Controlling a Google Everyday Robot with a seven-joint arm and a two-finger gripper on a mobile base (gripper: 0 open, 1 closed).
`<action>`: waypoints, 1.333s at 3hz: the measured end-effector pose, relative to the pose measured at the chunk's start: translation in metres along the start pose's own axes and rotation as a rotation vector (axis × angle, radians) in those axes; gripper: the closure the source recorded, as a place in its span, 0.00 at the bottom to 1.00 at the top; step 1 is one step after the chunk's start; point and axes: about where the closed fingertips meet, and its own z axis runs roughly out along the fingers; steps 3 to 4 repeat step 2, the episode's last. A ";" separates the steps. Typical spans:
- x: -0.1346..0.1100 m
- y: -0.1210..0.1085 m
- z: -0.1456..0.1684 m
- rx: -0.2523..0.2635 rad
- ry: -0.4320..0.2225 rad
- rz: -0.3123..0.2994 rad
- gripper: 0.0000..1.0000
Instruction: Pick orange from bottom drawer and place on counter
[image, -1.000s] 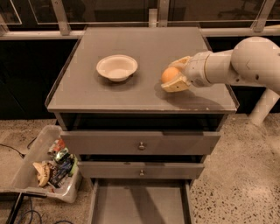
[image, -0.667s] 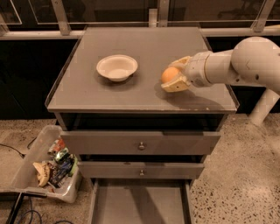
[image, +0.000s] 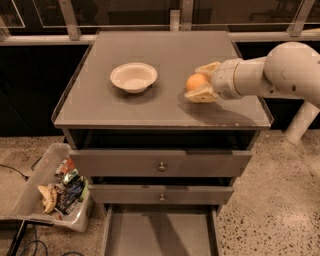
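1. We see the robot's pale two-finger gripper (image: 199, 82) at the right side of the flat matte grey cabinet-top surface (image: 165, 109), at the end of a thick white arm (image: 270, 75) that reaches in from the right edge.
2. The gripper is opening around the small, smooth, round orange (image: 195, 81), with one tan finger above the fruit and one below it.
3. The orange is low at the right-hand part of the surface, well apart from the bowl. We cannot tell whether it touches the surface or is held just above it.
4. The shallow round white bowl (image: 133, 77) stands upright on the surface, left of the orange; its hollow shows plain white.
5. The wide shallow grey bottom drawer (image: 160, 234) is pulled open at the foot of the cabinet, showing its flat grey floor and low side walls.
6. Above it, two grey drawer fronts (image: 161, 161) with small round knobs are closed.
7. On the speckled floor to the left of the cabinet stands a clear plastic bin (image: 30, 192) holding a jumble of coloured packets (image: 70, 187) and a tan crumpled item we cannot identify.
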 end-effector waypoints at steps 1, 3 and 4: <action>0.000 0.000 0.000 0.000 0.000 0.000 0.00; 0.000 0.000 0.000 0.000 0.000 0.000 0.00; 0.000 0.000 0.000 0.000 0.000 0.000 0.00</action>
